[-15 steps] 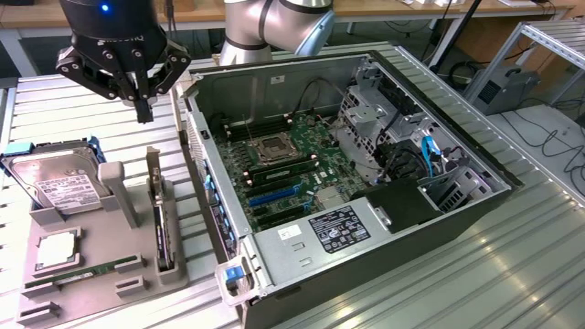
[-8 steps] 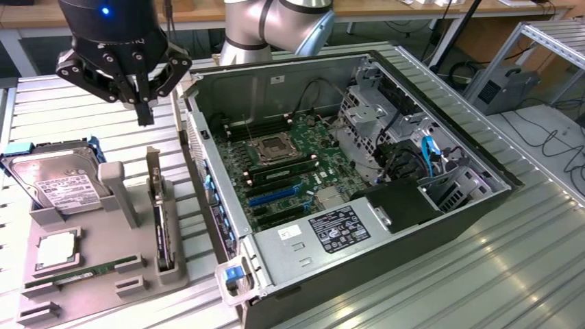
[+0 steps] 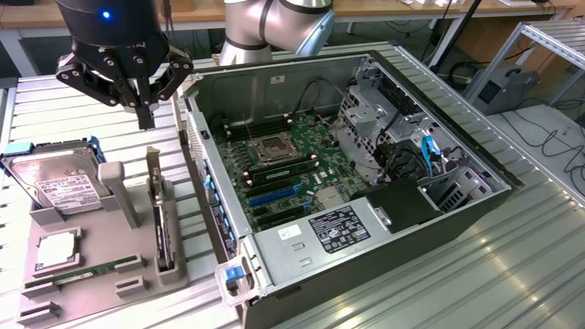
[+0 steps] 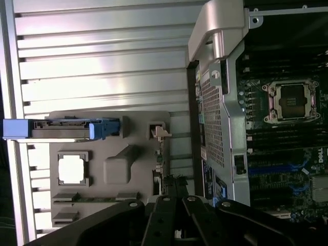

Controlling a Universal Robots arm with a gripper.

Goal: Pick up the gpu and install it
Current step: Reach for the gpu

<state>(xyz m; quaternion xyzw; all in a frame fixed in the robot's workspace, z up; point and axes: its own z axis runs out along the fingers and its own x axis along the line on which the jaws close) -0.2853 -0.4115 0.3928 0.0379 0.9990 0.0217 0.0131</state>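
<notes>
Grey moulded plastic makes up the holder (image 3: 96,233), which is set on the slatted aluminium bench (image 3: 512,274) just beside the open computer case (image 3: 457,212), on the exterior view's left of it. The gpu (image 3: 161,229) is stood on its long edge in the holder slot nearest the case, with its length run parallel to the case's perforated side wall. It is not yet seated in the case.

The gripper (image 3: 144,122) is held over the bench beside the case's far corner, close to the far end of the gpu, and no contact between them can be made out. Its jaws are pressed together into one narrow point, and nothing is gripped between them.

Farther from the case, other parts are kept in the same holder. A hard drive (image 3: 57,181) in a blue carrier is stood at the far end. A square processor chip (image 3: 57,250) is laid flat nearer the camera, and a green RAM stick (image 3: 82,275) is laid along the near edge.

Inside the case, the motherboard (image 3: 292,171) is exposed, with an open processor socket (image 3: 274,149) towards the far wall. Blue expansion slots (image 3: 274,195) are seen nearer the side of the case that faces the holder. A labelled power supply (image 3: 338,229) is mounted at the near end of the case.
</notes>
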